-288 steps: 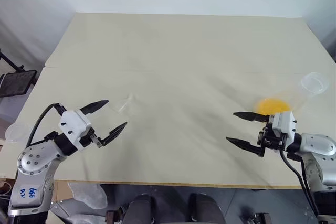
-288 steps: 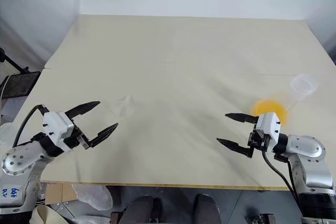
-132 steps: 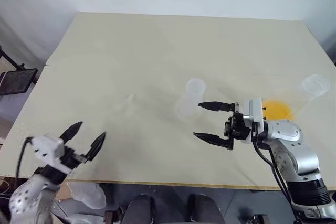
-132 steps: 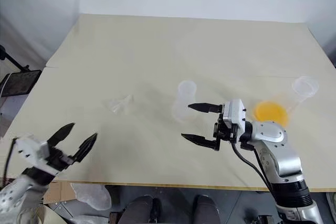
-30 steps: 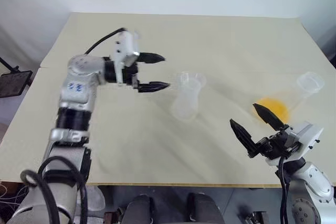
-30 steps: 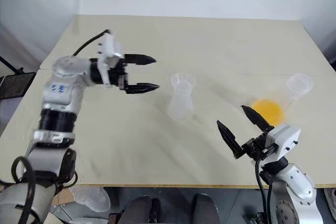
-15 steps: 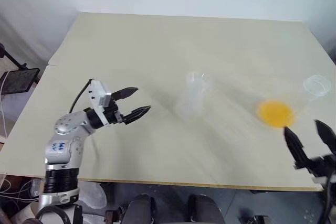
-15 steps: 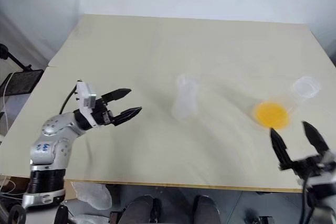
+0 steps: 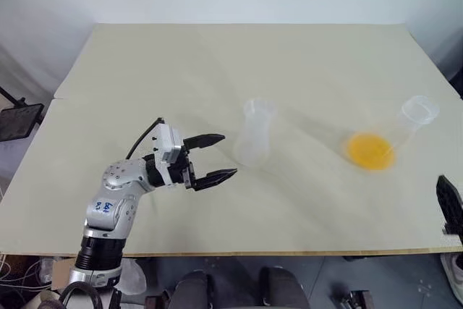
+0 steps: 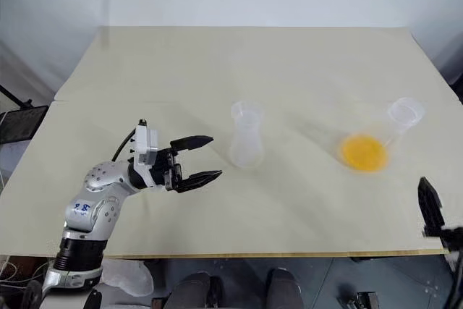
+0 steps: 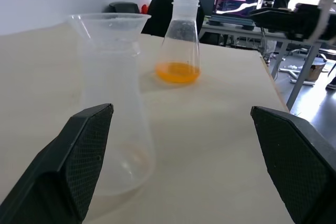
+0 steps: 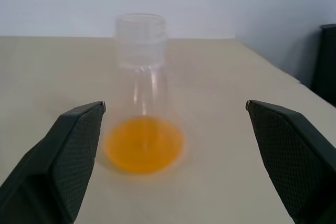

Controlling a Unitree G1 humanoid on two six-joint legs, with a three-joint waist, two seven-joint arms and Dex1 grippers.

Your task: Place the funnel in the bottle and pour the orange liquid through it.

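1. The funnel [image 9: 259,108] looks seated in the neck of the bottle [image 9: 253,148], mid-counter [image 9: 217,63]. It only rests there, so bumping the bottle with your left tool [image 9: 228,154] could tip both. That tool is spread wide and empty, just beside the bottle.
2. The bottle looks empty and light. An off-centre stream could shove it or knock the funnel askew.
3. The orange liquid [image 9: 370,150] sits as a shallow pool in a second flask [image 9: 406,122], upright and well to the right of the bottle. Your right tool [image 12: 174,106] faces that flask, wide open and not touching it.
4. The clear flask wall may slip if you grip it high on the narrow neck.
5. Pour too fast and the small funnel may overflow onto the counter.
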